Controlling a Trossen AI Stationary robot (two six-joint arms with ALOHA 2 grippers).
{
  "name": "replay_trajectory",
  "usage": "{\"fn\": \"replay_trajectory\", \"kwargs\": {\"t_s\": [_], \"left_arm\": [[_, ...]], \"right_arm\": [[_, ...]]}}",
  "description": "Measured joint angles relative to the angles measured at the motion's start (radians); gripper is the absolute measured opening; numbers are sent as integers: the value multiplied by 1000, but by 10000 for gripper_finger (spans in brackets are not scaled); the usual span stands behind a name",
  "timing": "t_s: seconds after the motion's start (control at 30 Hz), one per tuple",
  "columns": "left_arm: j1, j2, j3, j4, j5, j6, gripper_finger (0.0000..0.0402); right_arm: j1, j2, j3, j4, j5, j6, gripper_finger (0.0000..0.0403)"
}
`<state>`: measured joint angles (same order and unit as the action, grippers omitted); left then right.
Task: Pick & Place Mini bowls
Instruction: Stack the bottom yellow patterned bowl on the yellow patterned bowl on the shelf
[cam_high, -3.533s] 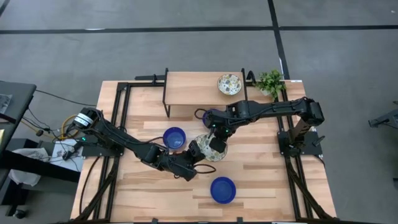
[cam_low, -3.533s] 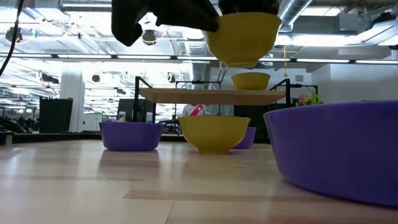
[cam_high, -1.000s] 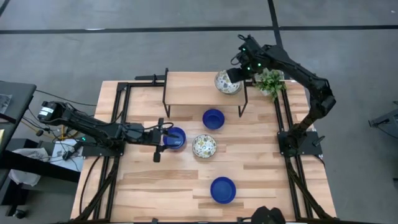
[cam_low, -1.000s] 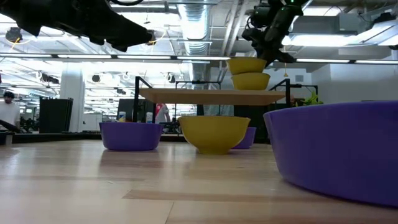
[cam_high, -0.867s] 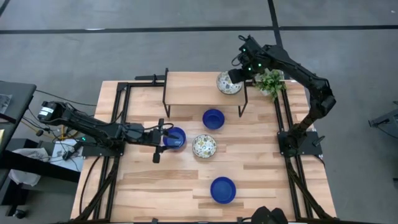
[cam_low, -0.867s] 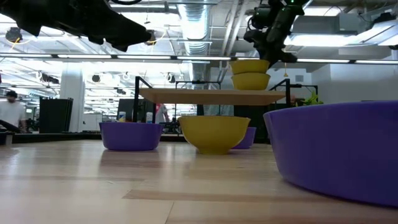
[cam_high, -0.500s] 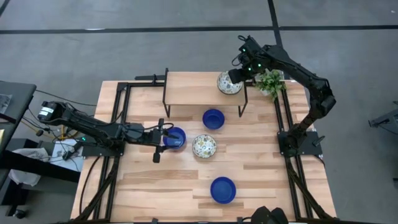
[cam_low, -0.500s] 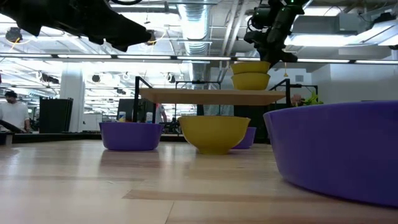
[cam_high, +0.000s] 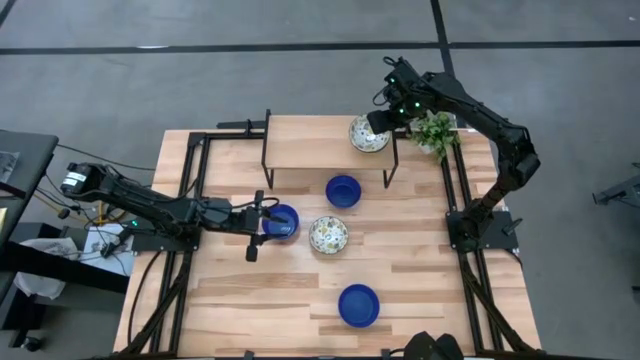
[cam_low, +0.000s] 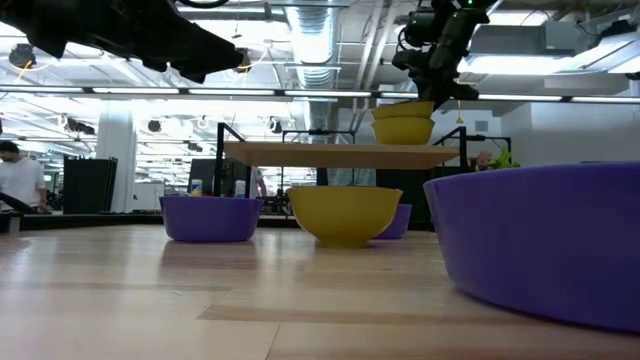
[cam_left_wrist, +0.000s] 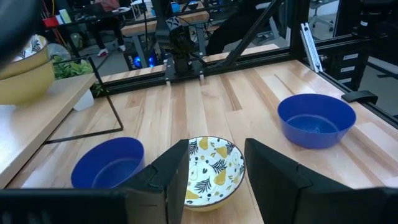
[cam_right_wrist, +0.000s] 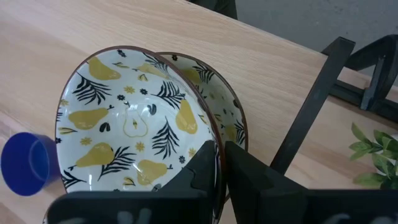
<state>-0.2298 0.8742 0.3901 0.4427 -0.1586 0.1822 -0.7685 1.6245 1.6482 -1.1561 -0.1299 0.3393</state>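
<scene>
The left pincer (cam_high: 262, 222) is held well above the wooden desk (cam_high: 420, 270) toward its left side, fingers partly open and holding nothing, its tips high above a blue bowl (cam_high: 281, 222); in the left wrist view its two dark fingers (cam_left_wrist: 166, 174) stand a little apart with a pear-patterned bowl (cam_left_wrist: 208, 168) showing between them farther off. That patterned bowl (cam_high: 328, 235) sits near the desk's middle, just right of the first blue bowl; a second blue bowl (cam_high: 343, 190) rests beyond it, under the front edge of the raised shelf (cam_high: 310, 140); a third blue bowl (cam_high: 358, 305) stands alone near the front edge of the desk, well apart from the rest. On the right end of the shelf two more patterned bowls (cam_high: 368, 135) are nested, the upper one (cam_right_wrist: 134, 130) tilted inside the lower (cam_right_wrist: 221, 112). The right pincer (cam_high: 380, 122) is at that stack; its fingers (cam_right_wrist: 202, 165) stand close together on the tilted upper bowl's rim, with only a narrow gap between them. A small green plant (cam_high: 433, 131) stands just right of the shelf, at the desk's far right corner.
</scene>
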Motion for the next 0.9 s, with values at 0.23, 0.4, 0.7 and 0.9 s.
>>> {"fn": "replay_trajectory", "kwargs": {"t_s": [0.23, 0.4, 0.7, 0.9], "left_arm": [[0, 0, 0, 0, 0, 0, 154], [0, 0, 0, 0, 0, 0, 154], [0, 0, 0, 0, 0, 3, 154], [0, 0, 0, 0, 0, 3, 154]], "right_arm": [[0, 0, 0, 0, 0, -7, 24], [0, 0, 0, 0, 0, -10, 34], [0, 0, 0, 3, 0, -10, 66], [2, 0, 0, 15, 0, -22, 68]]}}
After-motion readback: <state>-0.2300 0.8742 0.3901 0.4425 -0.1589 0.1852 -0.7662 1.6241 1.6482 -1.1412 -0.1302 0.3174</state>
